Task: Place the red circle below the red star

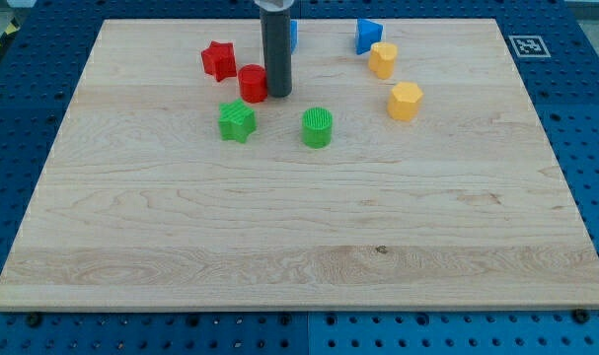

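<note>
The red circle [252, 83] sits on the wooden board, just below and to the right of the red star [218, 60]; the two are close, almost touching. My tip [278, 94] stands right against the red circle's right side. The dark rod rises from there to the view's top edge.
A green star [237, 121] lies just below the red circle. A green circle [318, 127] is to its right. A blue block [292, 35] is partly hidden behind the rod. Another blue block [367, 35] and two yellow blocks [383, 59], [405, 101] are at the upper right.
</note>
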Tool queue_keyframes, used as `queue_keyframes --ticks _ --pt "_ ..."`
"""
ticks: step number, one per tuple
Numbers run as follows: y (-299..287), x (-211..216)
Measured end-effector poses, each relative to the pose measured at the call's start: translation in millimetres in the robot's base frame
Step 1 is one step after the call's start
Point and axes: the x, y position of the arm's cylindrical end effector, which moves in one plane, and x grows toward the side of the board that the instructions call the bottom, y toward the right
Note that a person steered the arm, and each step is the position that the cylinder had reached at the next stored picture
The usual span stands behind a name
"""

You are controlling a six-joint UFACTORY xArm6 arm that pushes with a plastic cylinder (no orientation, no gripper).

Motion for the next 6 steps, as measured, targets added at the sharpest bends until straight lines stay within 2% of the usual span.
queue_keyframes --ticks 1,6 --pt "0 -11" --pt "-39 -1"
